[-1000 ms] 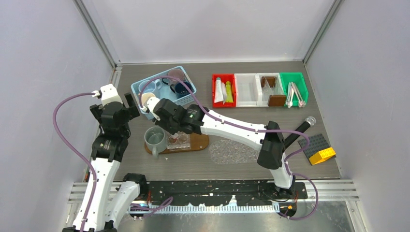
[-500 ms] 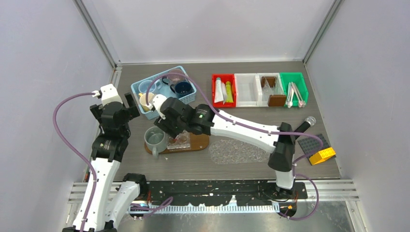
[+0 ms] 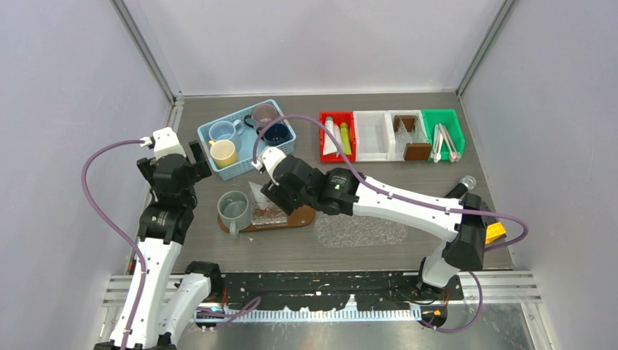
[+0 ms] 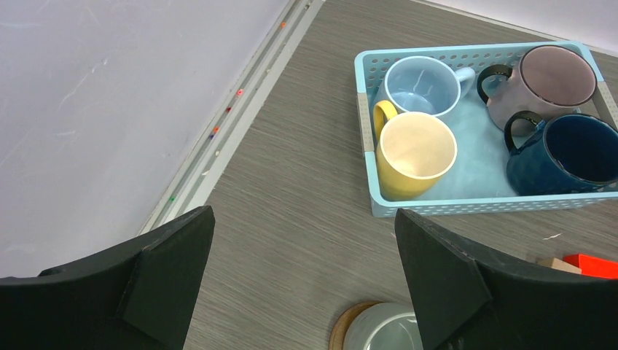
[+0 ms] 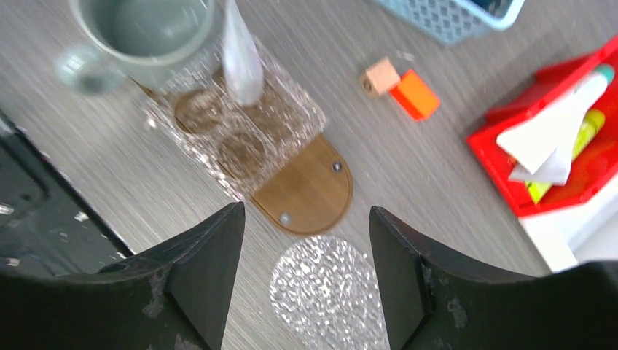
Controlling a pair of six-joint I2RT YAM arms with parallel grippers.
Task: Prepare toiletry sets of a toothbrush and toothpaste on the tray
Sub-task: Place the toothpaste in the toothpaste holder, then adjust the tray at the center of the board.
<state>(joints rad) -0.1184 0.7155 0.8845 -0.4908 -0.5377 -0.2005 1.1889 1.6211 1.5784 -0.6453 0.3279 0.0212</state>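
Note:
A wooden tray (image 3: 300, 216) holds a grey-green mug (image 3: 235, 208) and a clear holder (image 3: 270, 214). A white toothpaste tube (image 3: 256, 195) stands upright in the holder, also in the right wrist view (image 5: 240, 62). My right gripper (image 3: 275, 194) is open and empty, just right of the tube, above the tray's right end (image 5: 306, 193). More tubes lie in the red bin (image 3: 337, 137). Toothbrushes lie in the green bin (image 3: 443, 140). My left gripper (image 3: 175, 159) is open and empty, left of the mug (image 4: 382, 329).
A blue basket (image 3: 216, 168) holds light blue (image 3: 222, 131), yellow (image 3: 224, 152), mauve (image 3: 264, 113) and navy (image 3: 275, 133) mugs. A clear bumpy mat (image 3: 357, 227) lies right of the tray. White bins (image 3: 372, 135) and brown blocks (image 3: 417, 151) stand at the back. A small orange block (image 5: 415, 95) lies near the basket.
My right gripper has drawn back to the right from over the holder, leaving the white tube standing in it. The mugs in the basket are uncovered. The left arm has not moved.

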